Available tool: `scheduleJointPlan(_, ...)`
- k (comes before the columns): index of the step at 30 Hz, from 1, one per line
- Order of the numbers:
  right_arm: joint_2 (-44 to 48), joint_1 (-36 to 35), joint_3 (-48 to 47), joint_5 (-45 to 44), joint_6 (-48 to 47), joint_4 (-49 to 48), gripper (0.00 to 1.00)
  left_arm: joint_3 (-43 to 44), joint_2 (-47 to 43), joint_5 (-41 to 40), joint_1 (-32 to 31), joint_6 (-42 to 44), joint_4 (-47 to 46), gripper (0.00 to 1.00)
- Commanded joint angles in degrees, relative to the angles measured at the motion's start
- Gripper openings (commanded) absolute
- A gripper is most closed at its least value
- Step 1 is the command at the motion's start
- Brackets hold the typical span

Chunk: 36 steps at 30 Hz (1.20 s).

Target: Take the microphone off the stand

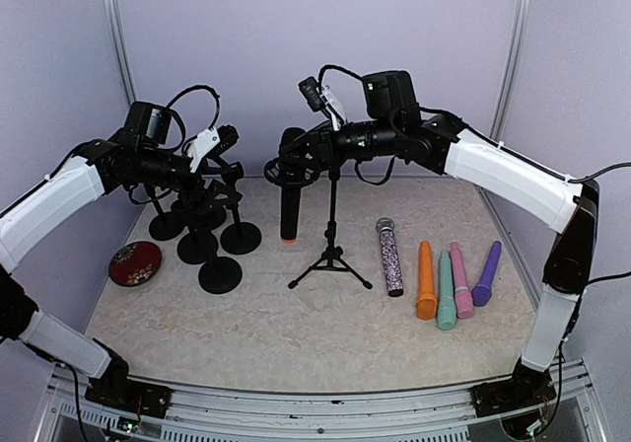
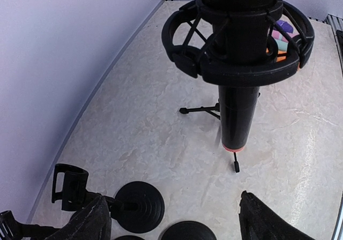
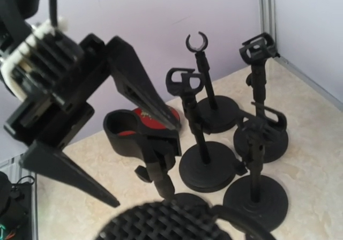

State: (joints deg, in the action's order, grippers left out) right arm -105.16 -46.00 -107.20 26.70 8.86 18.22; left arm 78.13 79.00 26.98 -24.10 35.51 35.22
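Left gripper point(image 2: 170, 221) hangs by the spare stands point(image 1: 212, 235), fingers wide apart and empty, probably just out of the way. Mic point(image 1: 290, 205) sits in the tripod point(image 1: 331, 257) mount, mid-tabletop point(image 1: 246, 314). Right gripper point(image 1: 299, 154) is at its head, likely to lift it. Its wrist cam shows mesh and the stands beyond, so I can't tell the jaws.

The black cylindrical microphone point(image 2: 238, 106) got its top chopped by the left wrist view's upper edge; its mesh head point(image 3: 161, 224) was blurry, cropped at the right wrist view's bottom.
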Motion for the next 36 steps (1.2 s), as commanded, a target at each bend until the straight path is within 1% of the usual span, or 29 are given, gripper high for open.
scheduleJointPlan(1,3.6,-0.1,-4.1,-1.1,-1.5,-1.9,0.26,-0.4,-1.4,0.5,0.0,0.6,0.0,0.80)
scheduleJointPlan(6,3.3,-0.1,-8.7,-1.0,-3.2,0.8,0.26,-0.3,-1.3,0.6,0.0,0.6,0.2,0.80)
scheduleJointPlan(11,4.1,-0.1,-12.5,-3.5,-5.5,2.8,0.26,-0.5,-1.6,0.5,0.0,1.0,0.5,0.80)
scheduleJointPlan(15,5.8,0.0,-14.2,-5.6,-6.7,2.6,0.26,-0.8,-1.9,0.4,0.0,1.1,0.5,0.80)
scheduleJointPlan(22,8.1,0.1,-14.4,-5.7,-6.5,0.5,0.26,-1.1,-2.1,0.4,0.0,1.2,0.5,0.80)
scheduleJointPlan(30,10.1,1.1,-14.2,-2.3,-2.1,-2.6,0.25,-1.5,-2.4,0.5,0.0,1.2,0.5,0.79)
scheduleJointPlan(36,14.2,2.5,-11.9,-6.7,-0.4,-4.6,0.23,-1.7,-2.7,0.5,0.1,1.4,0.8,0.79)
